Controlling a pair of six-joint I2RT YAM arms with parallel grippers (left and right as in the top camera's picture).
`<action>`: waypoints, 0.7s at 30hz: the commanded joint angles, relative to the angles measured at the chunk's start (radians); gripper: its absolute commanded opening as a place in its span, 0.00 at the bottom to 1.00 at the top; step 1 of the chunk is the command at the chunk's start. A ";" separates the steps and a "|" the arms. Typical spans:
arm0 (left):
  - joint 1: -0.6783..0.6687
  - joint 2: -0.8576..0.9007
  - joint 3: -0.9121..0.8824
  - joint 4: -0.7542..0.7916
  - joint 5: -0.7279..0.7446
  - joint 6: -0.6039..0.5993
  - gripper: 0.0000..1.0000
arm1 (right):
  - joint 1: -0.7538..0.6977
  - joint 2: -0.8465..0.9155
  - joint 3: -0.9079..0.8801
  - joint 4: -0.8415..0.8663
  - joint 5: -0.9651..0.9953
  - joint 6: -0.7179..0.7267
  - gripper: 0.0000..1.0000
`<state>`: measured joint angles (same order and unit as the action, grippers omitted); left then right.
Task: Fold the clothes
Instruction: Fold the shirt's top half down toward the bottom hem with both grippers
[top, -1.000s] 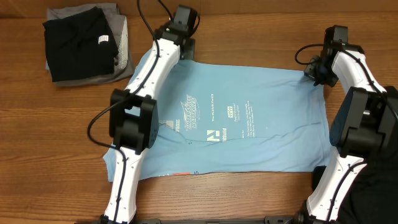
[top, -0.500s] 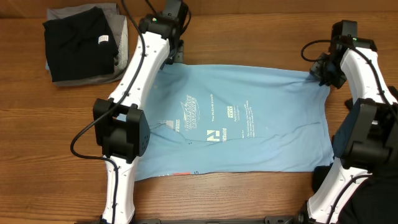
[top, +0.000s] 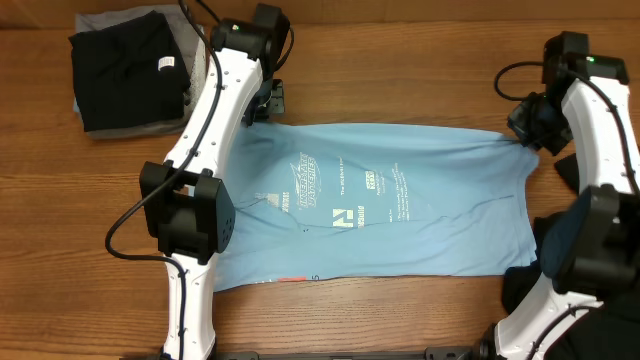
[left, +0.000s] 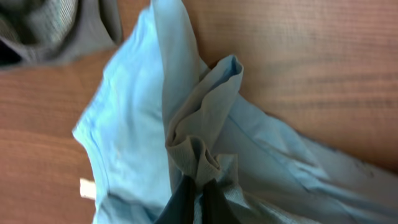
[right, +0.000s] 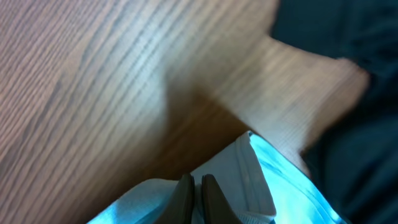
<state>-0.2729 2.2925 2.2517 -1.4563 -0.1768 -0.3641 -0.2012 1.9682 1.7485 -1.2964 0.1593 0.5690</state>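
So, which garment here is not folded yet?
The light-blue T-shirt, spread open with its top edge held up by both grippers; the black garment and the grey garment beneath it already lie folded in a stack.

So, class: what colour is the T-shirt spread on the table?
Light blue T-shirt; overhead view shows it best.

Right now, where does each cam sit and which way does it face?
Overhead: fixed above the table, facing straight down on the light-blue T-shirt and stacked black and grey garments; both arms show.
Left wrist: on the left arm, looks along the left end effector, shut on a bunched shirt corner.
Right wrist: on the right arm, looks along the right end effector, shut on another corner.
Shared: all show the shirt; overhead and left wrist share the grey garment.
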 joint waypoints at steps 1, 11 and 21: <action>-0.001 -0.050 0.003 -0.042 0.066 -0.002 0.04 | -0.004 -0.063 0.026 -0.033 0.045 0.058 0.04; -0.061 -0.051 0.003 -0.234 -0.010 -0.101 0.04 | -0.002 -0.069 -0.023 -0.100 0.059 0.144 0.04; -0.109 -0.169 -0.075 -0.234 -0.011 -0.132 0.04 | -0.002 -0.105 -0.034 -0.158 0.094 0.142 0.04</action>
<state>-0.3763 2.2227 2.2131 -1.6840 -0.1616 -0.4549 -0.2012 1.9202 1.7210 -1.4479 0.2131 0.6968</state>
